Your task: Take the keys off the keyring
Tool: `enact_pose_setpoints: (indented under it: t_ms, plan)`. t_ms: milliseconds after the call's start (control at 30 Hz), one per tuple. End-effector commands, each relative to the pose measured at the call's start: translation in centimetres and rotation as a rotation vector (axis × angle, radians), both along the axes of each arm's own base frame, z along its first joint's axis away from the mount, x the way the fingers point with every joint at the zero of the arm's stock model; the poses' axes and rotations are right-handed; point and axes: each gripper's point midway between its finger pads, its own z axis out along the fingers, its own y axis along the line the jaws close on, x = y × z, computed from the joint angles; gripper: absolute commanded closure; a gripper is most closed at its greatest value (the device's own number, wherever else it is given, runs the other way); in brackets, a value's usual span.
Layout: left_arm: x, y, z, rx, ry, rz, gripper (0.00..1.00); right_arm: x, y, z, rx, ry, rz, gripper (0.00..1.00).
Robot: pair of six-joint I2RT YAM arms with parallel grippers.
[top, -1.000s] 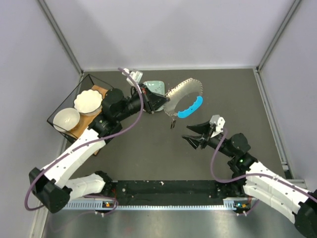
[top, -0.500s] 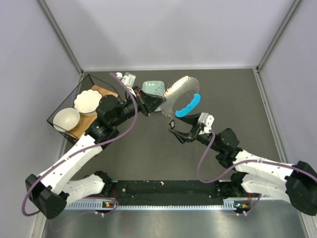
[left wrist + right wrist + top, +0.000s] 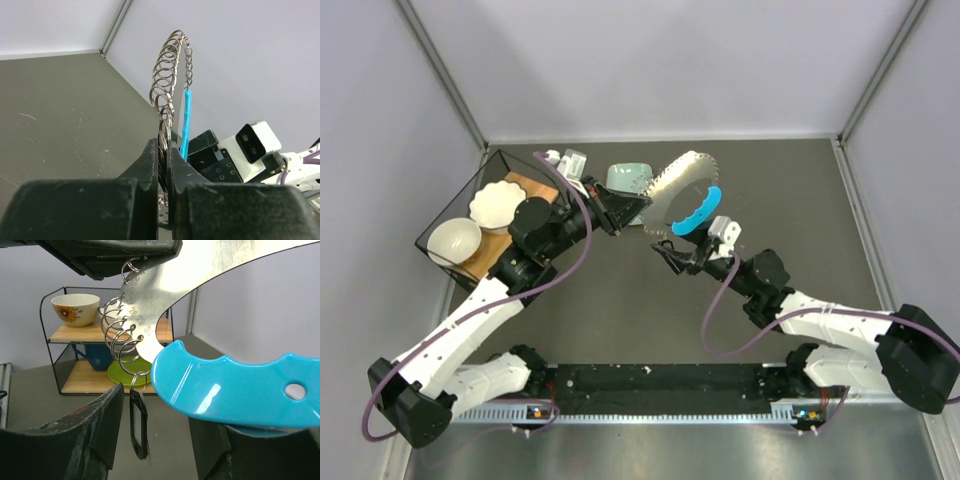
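The left gripper (image 3: 623, 210) was clamped shut on the keyring (image 3: 678, 185), holding it up off the table (image 3: 620, 320), likely so its rings (image 3: 120, 335) hung free for the other arm. The right gripper (image 3: 670, 254) stood open just below. Only the right wrist view showed the small black tag (image 3: 138, 426) dangling between its fingers (image 3: 85, 440); the left wrist view showed the pinch on the rings

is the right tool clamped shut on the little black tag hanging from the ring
No, in the right wrist view the black tag hangs in the open gap of the right tool, whose fingers are spread wide apart.
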Motion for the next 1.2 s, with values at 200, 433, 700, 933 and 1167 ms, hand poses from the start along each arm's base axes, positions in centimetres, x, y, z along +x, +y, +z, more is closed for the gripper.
enact_pose_setpoints:
  t_ms: [200, 433, 700, 933, 1167]
  plan:
    - [-0.2, 0.7, 2.2, -0.055, -0.070, 0.029, 1.00, -0.8, 1.2, 3.1, 0.095, -0.030, 0.040, 0.61]
    - [0.2, 1.0, 1.6, -0.039, -0.069, 0.058, 1.00, -0.8, 1.1, 3.5, 0.119, -0.020, 0.032, 0.65]
    - [0.3, 1.0, 1.1, -0.029, -0.068, 0.064, 1.00, -0.5, 0.8, 3.4, 0.124, -0.016, -0.001, 0.77]
    - [1.2, 1.6, -0.8, 0.016, -0.049, 0.122, 1.00, -0.6, 0.5, 1.9, 0.059, 0.025, -0.013, 1.00]
    - [2.3, 3.3, -4.1, 0.053, -0.008, 0.231, 1.00, 0.6, -0.8, -0.4, -0.183, 0.164, -0.117, 1.00]
